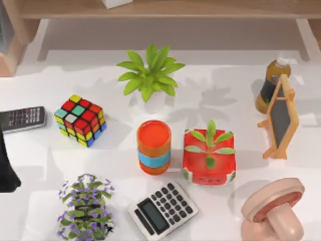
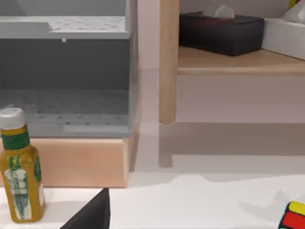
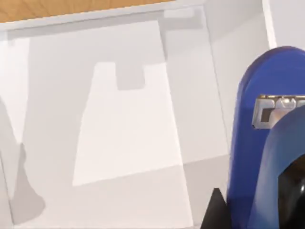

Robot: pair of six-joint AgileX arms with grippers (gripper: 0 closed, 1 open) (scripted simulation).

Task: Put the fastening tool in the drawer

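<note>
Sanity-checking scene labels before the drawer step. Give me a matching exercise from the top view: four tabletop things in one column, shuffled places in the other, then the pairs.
Things:
1. Rubik's cube
2. calculator
3. small chalkboard easel
4. orange cup with blue band

Places on the table:
A. near edge, just right of the purple flower pot
B. right side, in front of the yellow bottle
C. left side, right of the remote control
D. centre, left of the red planter

Pairs: 1-C, 2-A, 3-B, 4-D
</note>
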